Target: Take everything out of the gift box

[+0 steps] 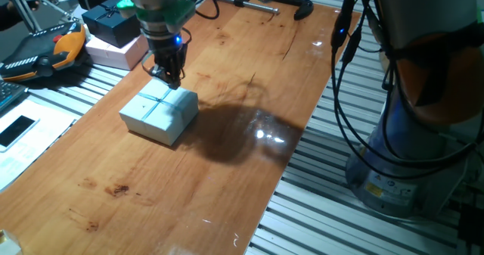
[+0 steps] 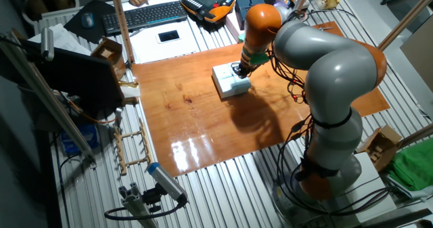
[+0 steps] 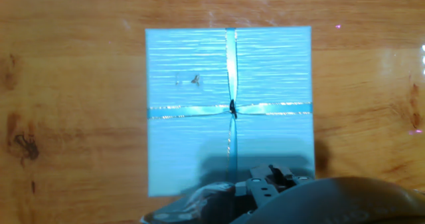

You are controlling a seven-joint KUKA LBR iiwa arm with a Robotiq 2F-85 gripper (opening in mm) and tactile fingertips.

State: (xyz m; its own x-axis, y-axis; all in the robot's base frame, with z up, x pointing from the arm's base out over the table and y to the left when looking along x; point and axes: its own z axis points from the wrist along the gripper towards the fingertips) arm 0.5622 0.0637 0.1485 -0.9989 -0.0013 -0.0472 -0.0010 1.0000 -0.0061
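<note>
The pale blue gift box sits closed on the wooden table, with its flat lid and ribbon cross on top. Its contents are hidden under the lid, so everything inside is out of view. My gripper hangs just above the box's far edge, fingers pointing down and drawn together, holding nothing. In the other fixed view the box lies right beneath the gripper. In the hand view the lid fills the middle, and the hand's dark body covers its lower edge.
A dark navy box rests on a pinkish-white box at the table's back left corner. An orange-black pendant lies beside them. A clamp sits at the far edge. The robot base and cables stand to the right.
</note>
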